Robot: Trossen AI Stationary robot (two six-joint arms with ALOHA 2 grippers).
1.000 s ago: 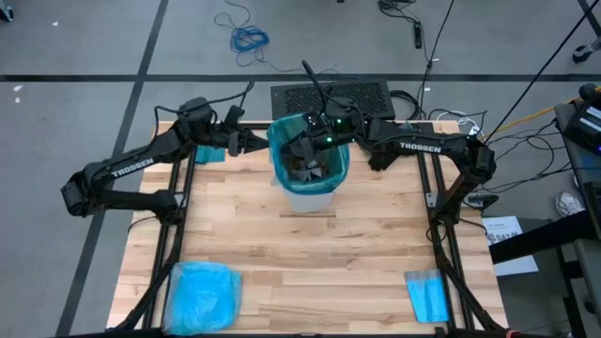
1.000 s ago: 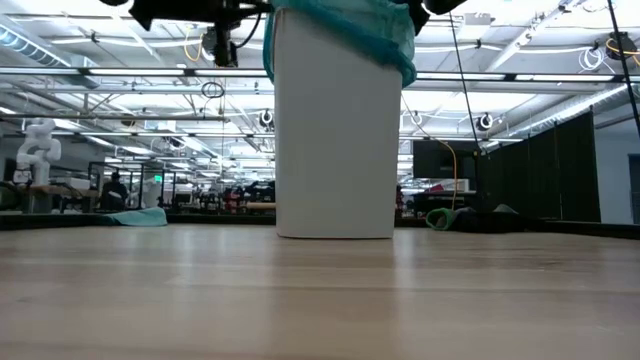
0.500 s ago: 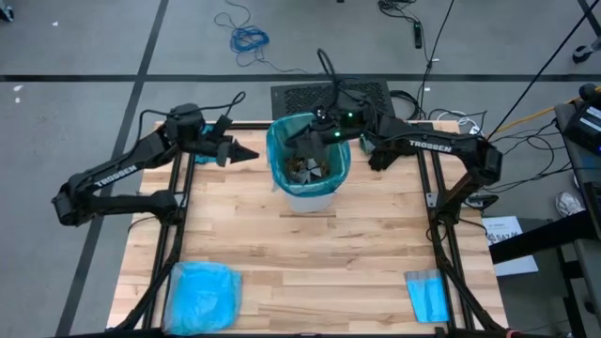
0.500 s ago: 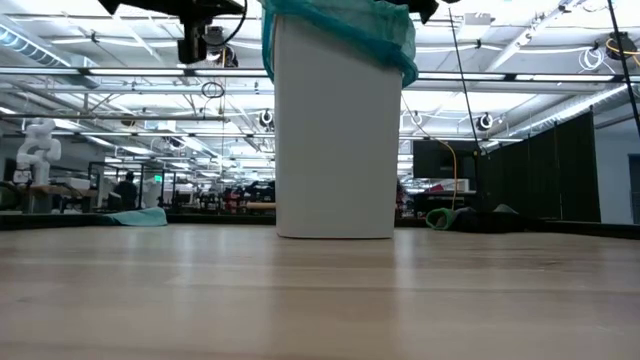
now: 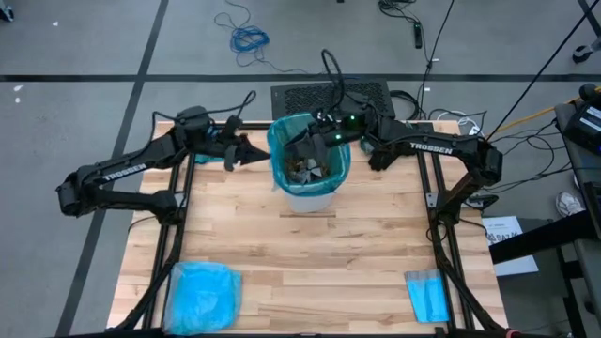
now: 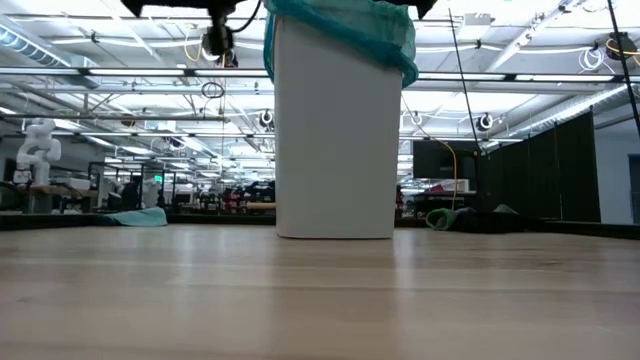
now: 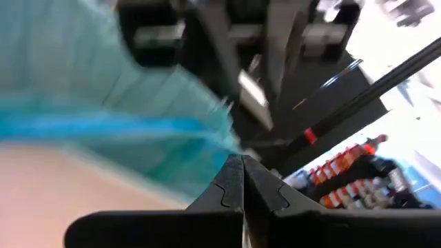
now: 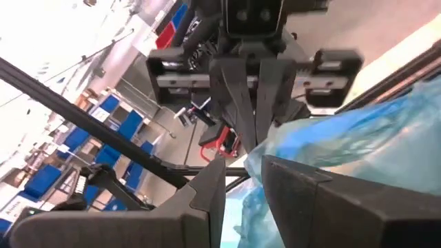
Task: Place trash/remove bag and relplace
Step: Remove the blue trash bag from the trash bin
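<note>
A tall white plastic bin (image 5: 308,192) stands near the far edge of a pale wooden-plank table (image 5: 310,272), lined with the thin translucent teal-green plastic bag (image 5: 280,143), whose rim folds over the bin's top. From above, crumpled brown and pale scraps of trash (image 5: 308,169) show inside the bin; the level low view cannot see in and shows only the bin's white wall and the bag's overhanging teal collar (image 6: 345,30).

The left gripper (image 5: 254,149) hovers just beside the bin's left rim, and its wrist view shows the two dark fingers (image 7: 234,186) pressed together with nothing between them, the teal plastic close ahead. The right gripper (image 5: 299,148) reaches over the bin's mouth from the right. In its wrist view the fingers (image 8: 207,189) sit close either side of a fold of the bag's rim, gripping it.

A paler sky-blue plastic bag (image 5: 202,293) lies at the near-left corner and a small folded blue sheet (image 5: 427,293) at the near-right corner, both well apart from the bin. The table's middle is bare wood.
</note>
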